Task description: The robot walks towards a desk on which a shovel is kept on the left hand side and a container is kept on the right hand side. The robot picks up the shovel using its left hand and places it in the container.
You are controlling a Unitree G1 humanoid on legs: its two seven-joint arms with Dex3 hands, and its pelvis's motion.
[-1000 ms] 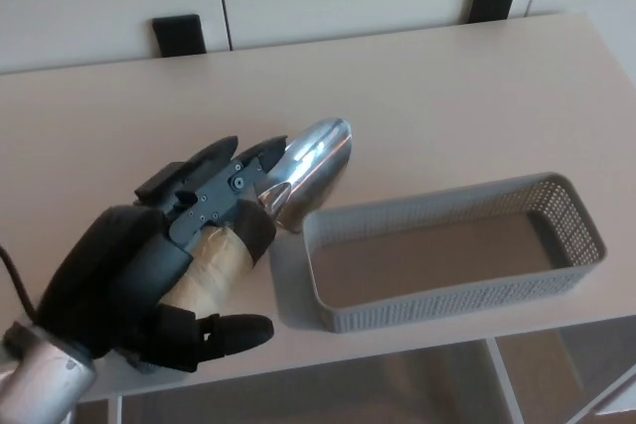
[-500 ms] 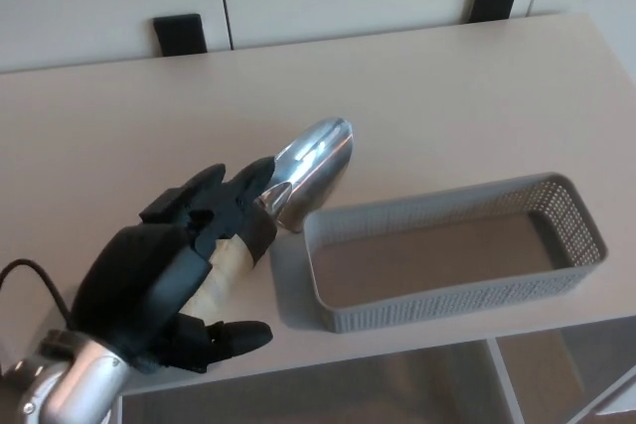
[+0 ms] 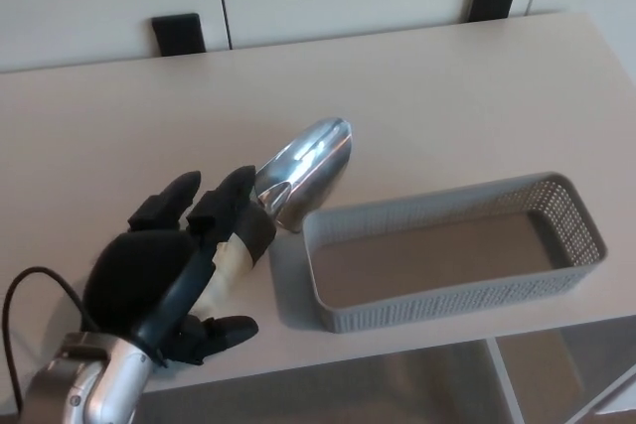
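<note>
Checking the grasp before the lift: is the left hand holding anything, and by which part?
Nothing yet: the left hand is open at the shovel's wooden handle; the metal scoop sticks out free.

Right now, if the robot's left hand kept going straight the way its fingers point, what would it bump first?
Probably the shovel: the left hand points up-right, its fingers already at the scoop's rear. Depth is unclear.
</note>
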